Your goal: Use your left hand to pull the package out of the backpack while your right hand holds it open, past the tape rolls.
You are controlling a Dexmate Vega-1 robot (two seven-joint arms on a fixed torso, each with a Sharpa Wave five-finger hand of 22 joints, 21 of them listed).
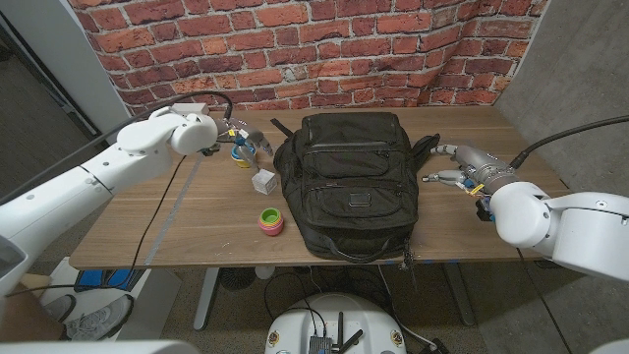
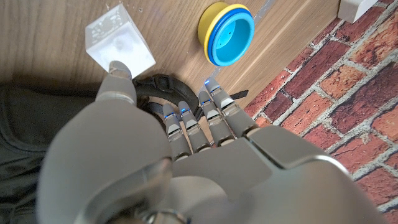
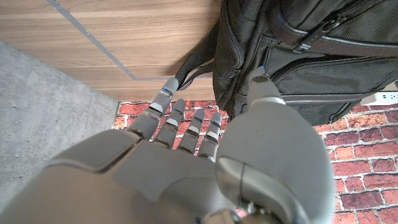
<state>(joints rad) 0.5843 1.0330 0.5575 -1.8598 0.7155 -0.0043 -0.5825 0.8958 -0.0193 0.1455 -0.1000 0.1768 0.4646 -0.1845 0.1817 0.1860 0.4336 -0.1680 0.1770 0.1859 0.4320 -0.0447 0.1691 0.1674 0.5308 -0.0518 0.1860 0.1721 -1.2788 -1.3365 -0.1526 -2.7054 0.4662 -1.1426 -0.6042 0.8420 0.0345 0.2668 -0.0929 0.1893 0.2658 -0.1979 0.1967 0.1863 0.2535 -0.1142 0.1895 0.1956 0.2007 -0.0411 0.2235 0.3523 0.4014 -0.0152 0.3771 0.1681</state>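
Backpack point(image 1: 348, 182) lengthwise toward brick wall

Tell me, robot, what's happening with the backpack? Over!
Left hand open, by backpack top corner. Right hand open, beside its other side. Backpack zipped, package unseen. Tape rolls and white cube alongside.

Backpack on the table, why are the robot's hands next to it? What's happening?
The robot is getting ready to take something out of the black backpack, which lies closed on the wooden table. Its left hand is by the bag's top corner, near a white cube and small tape rolls. Its right hand is open, reaching toward the bag's other side. Neither holds anything.
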